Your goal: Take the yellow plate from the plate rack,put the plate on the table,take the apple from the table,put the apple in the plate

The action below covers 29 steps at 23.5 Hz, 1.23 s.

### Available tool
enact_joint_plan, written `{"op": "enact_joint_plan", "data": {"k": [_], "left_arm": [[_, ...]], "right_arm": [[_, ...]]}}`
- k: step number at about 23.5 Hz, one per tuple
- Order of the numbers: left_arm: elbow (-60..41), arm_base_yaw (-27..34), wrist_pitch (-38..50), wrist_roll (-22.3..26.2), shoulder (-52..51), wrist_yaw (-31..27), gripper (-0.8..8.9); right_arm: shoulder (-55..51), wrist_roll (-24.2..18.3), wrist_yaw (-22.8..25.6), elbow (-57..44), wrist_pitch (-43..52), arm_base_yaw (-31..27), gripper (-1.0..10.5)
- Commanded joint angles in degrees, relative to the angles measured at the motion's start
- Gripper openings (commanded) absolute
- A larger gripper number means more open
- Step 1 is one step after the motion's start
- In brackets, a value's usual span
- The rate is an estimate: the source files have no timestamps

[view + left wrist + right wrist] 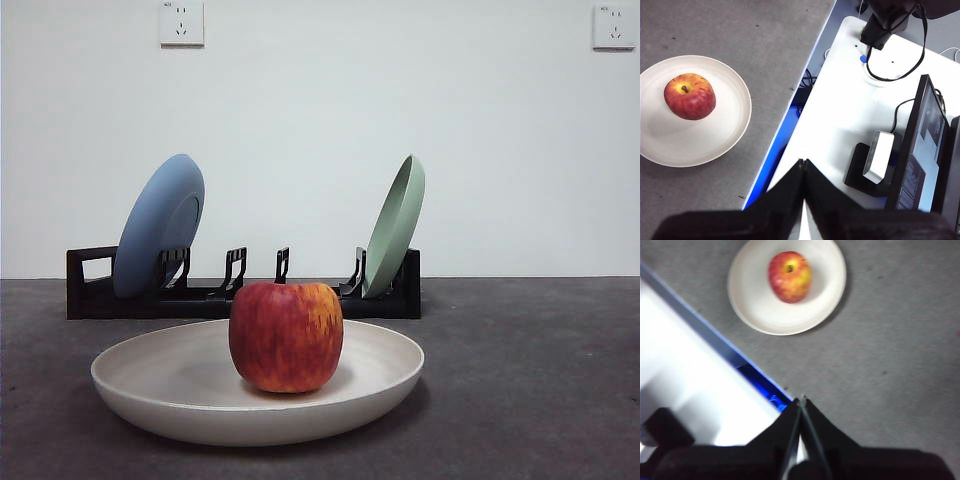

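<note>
Front view, lower centre: yellow plate (180,385) flat on the table (540,380), rim up, open face to the ceiling. Inside it, near the middle, the apple (286,336), upright on its base. Stem (684,89) seen from above in the left wrist view, so core axis vertical.

Behind, middle band of the frame: plate rack (90,298), long axis running left to right across the picture, handle-like loop at its left end. Blue plate (158,225) on edge in the left slots, leaning with its top to the right. Pale green plate (395,226) on edge in the right slots, also tilted top-right, hollow side facing left.

Left gripper (803,162): jaws pressed together, grasping nothing, over a white desk (840,115) beside the table edge, well apart from the plate.

Right gripper (801,401): jaws likewise closed tight and empty, over the table's edge, well apart from plate and apple.
</note>
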Motion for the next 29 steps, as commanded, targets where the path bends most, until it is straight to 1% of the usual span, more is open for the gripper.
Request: {"op": "enact_joint_plan", "data": {"k": [1, 5, 9, 12, 13, 14, 15, 16, 17, 18, 19, 20, 21, 22, 23, 25, 29], "left_arm": [[-0.13, 0.11, 0.11, 0.70, 0.46, -0.13, -0.04], [-0.13, 0.11, 0.17, 0.70, 1.31, -0.15, -0.04], [-0.11, 0.11, 0.20, -0.24, 2.40, -0.09, -0.04], [-0.04, 0.02, 2.54, -0.90, 3.10, -0.11, -0.04], [-0.02, 0.26, 4.61, -0.79, 3.10, -0.39, -0.04], [-0.02, 0.87, 7.58, 0.76, 2.97, -1.70, -0.04], [-0.02, 1.51, 10.58, 3.39, 2.73, -2.60, -0.04], [-0.02, 2.64, 14.69, 7.30, 2.29, -3.39, -0.04], [-0.04, 4.09, 19.17, 12.28, 1.79, -3.28, -0.04], [-0.04, 5.84, 23.67, 17.44, 1.29, -2.73, -0.04], [-0.09, 7.58, 27.52, 20.96, 0.83, -1.84, -0.04], [-0.09, 10.01, 31.82, 23.85, 0.39, -0.24, -0.04], [-0.09, 12.44, 35.21, 25.33, 0.04, 1.62, -0.04], [-0.11, 15.17, 38.07, 26.18, -0.33, 3.69, -0.04], [-0.15, 19.19, 41.18, 26.27, -0.79, 6.69, -0.04], [-0.48, 26.25, 44.35, 26.21, -1.55, 10.80, -0.04], [-2.60, 40.63, 45.68, 26.16, -3.85, 15.54, -0.04]], "right_arm": [[0.02, 0.42, 2.58, 0.09, -1.22, 0.11, 0.0], [0.02, 0.42, 6.45, 0.09, -1.22, 0.11, 0.0], [0.02, 0.42, 8.55, 0.09, -1.22, 0.11, 0.0], [0.02, 0.42, 9.79, 0.09, -1.22, 0.11, 0.0], [0.02, 0.42, 10.21, 0.09, -1.22, 0.11, 0.0], [0.02, 0.42, 10.60, 0.09, -1.22, 0.11, 0.0], [0.07, 0.42, 10.58, 0.09, -1.22, 0.11, 0.0], [0.07, 0.42, 10.58, 0.09, -1.20, 0.11, 0.0], [0.09, 0.42, 10.56, 0.09, -1.22, 0.11, 0.0], [0.07, 0.42, 10.56, 0.09, -1.20, 0.11, 0.0], [0.07, 0.42, 10.56, 0.09, -1.20, 0.11, 0.0], [0.07, 0.42, 10.56, 0.09, -1.20, 0.11, 0.0], [0.07, 0.42, 10.56, 0.09, -1.20, 0.11, 0.0], [0.07, 0.42, 10.58, 0.09, -1.22, 0.11, 0.0], [0.07, 0.42, 10.56, 0.09, -1.20, 0.11, 0.0], [0.09, 0.42, 10.56, 0.09, -1.20, 0.11, 0.0], [0.07, 0.42, 10.56, 0.09, -1.20, 0.11, 0.0]]}}
